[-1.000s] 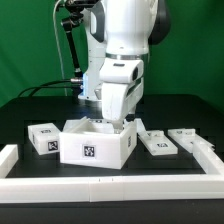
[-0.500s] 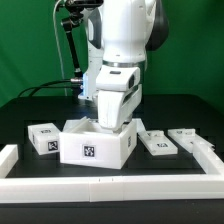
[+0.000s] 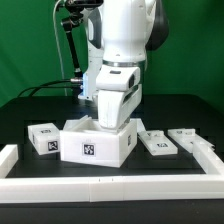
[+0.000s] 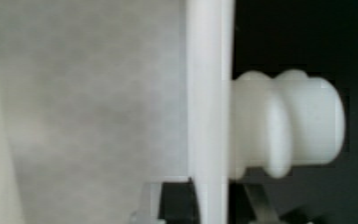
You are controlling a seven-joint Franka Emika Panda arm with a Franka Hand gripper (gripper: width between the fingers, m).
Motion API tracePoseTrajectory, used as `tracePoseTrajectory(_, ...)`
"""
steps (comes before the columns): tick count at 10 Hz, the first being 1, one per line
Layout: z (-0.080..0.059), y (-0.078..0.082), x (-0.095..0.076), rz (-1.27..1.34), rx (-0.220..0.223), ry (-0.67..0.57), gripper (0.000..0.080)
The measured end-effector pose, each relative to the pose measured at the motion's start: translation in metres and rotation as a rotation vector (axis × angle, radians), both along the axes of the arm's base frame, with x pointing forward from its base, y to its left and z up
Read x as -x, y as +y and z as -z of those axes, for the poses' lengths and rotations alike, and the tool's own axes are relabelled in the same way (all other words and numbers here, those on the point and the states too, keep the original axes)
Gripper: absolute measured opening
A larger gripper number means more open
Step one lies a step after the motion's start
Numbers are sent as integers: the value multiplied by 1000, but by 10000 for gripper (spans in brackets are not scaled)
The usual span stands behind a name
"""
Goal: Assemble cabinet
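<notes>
Since a second ago the arm has barely moved, settling slightly lower with its wrist still over the box, and across the last half second nothing visibly shifts, which reads as a grasp settling. In the wrist view the gripper straddles the thin edge of a white panel. One dark finger is on each side, and they seem pressed against it, so I judge the gripper narrowly closed on that wall rather than holding anything loose. A ribbed white knob juts from the panel's far face just beyond the fingers. Taking the wall beside it probably gives a firm grip for shifting or steadying the box. In the exterior view the fingertips are hidden inside the open-topped cabinet box. The box sits upright on the black table with a square tag facing the camera. A small tagged block lies just beside it on the exterior view's left. Two flat tagged pieces lie near it on the right, apart from each other and likely waiting their turn. A white rail runs along the front, near the box but not touching it, and seems to serve as a fence to brace parts against.
</notes>
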State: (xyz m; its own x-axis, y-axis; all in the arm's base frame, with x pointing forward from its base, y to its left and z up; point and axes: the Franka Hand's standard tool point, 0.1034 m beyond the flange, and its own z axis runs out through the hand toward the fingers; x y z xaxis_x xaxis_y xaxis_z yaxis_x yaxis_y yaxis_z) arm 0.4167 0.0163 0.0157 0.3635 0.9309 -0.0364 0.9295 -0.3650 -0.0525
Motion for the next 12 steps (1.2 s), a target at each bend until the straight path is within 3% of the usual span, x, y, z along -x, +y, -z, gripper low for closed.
tracePoseTrajectory(5,0,-1,-1,-14,0,0,36)
tracePoseTrajectory(8,-3,-12,-29,-222,-4,2,36)
tracePoseTrajectory(10,0,-7,-52,-278,-9,-15,36)
tracePoseTrajectory(12,-1,-2,-58,-285,-12,-24,36)
